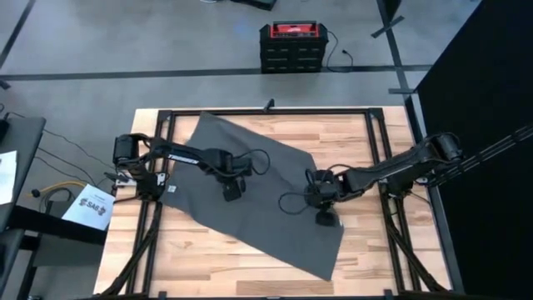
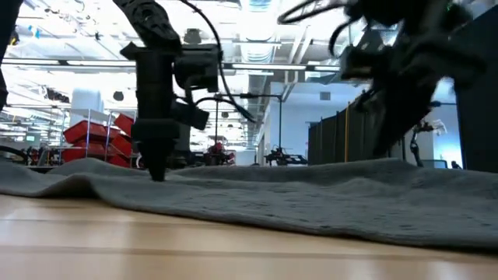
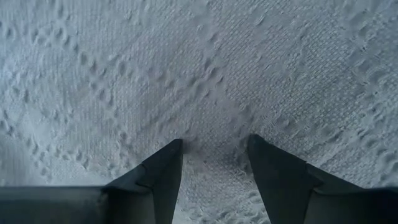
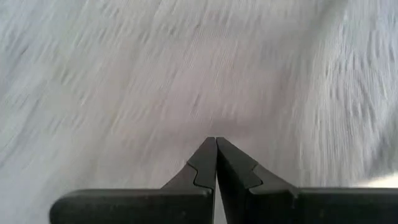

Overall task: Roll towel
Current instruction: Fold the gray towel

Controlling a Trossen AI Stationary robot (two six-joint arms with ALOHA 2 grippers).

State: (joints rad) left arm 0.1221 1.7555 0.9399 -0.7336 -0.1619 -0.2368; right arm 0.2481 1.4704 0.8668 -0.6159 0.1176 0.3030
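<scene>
The left gripper [image 3: 213, 149], fingers apart, presses down on the towel [image 1: 250, 179], which lies flat and askew across the table [image 1: 366, 137], while the right gripper [image 4: 216, 144], fingers closed together, hangs over its right part.

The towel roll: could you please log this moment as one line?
towel: flat, unrolled | left gripper: open, tips on cloth | right gripper: shut, over cloth | table
</scene>
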